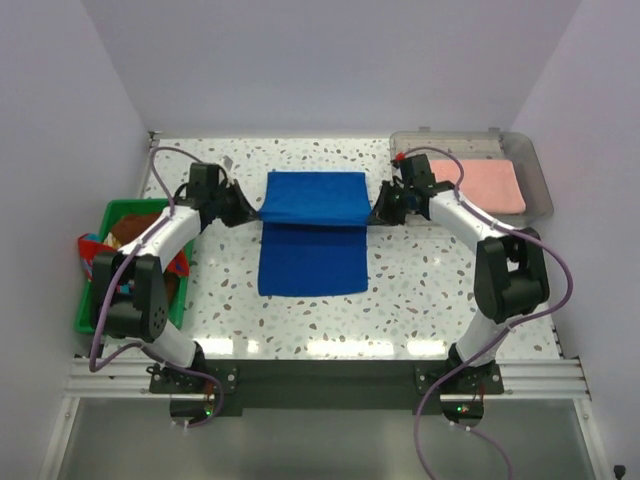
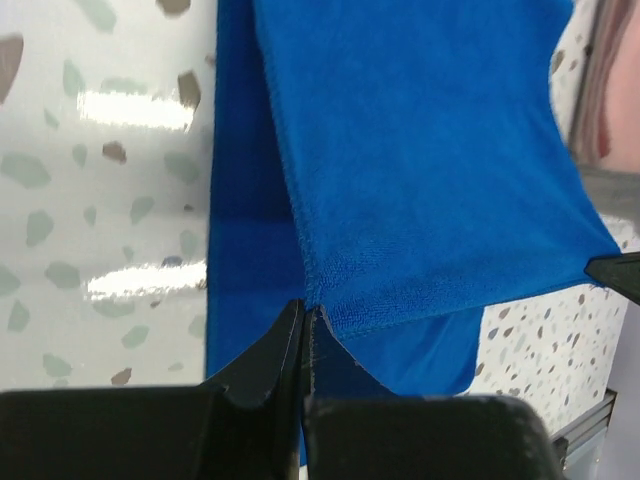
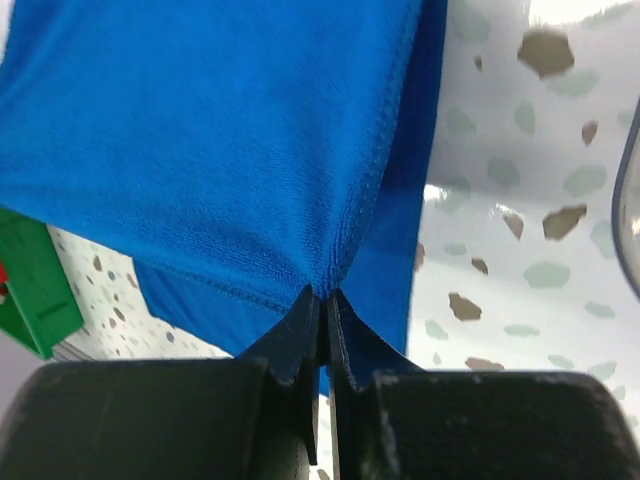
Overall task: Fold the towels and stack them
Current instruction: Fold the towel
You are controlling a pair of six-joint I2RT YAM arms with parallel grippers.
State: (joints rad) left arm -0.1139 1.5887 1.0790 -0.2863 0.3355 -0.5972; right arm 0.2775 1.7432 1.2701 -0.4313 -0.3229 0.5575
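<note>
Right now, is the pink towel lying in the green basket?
No, the pink towel lies in the clear tray at far right; the green basket sits at left.

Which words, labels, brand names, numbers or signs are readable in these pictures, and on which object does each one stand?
None: no text is readable in any view.
The blue towel, the pink towel, the green basket, the clear tray and the table show no words or numbers.
The patterned cloth in the basket is too small to tell.
</note>
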